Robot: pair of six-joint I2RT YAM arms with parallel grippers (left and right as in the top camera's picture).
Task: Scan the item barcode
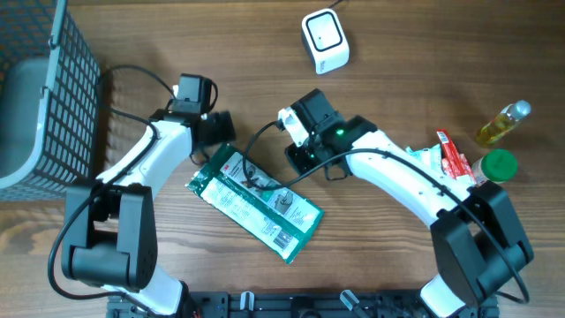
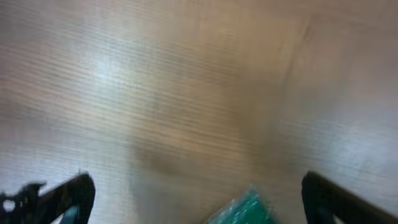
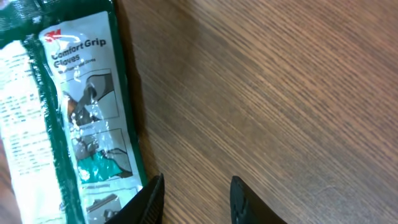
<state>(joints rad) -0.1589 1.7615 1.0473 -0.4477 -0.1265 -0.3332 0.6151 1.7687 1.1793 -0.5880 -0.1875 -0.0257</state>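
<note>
With left gripper (image 1: 218,138) and right gripper (image 1: 298,159) jaws apart, empty, beside the glove packet (image 1: 256,205), slippage may be caused by a shallow edge grasp

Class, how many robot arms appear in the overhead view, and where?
2. Left arm beside the wire basket; right arm right of the green glove packet. None seems hidden.

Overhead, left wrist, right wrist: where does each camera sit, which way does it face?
Overhead: above the table, facing straight down; left arm and right arm show.
Left wrist: on its arm, facing blurred wood; left gripper's open fingers at the lower corners.
Right wrist: on its arm, facing the table; right gripper's fingertips at the bottom edge.
Shared: all three show the green glove packet.
</note>
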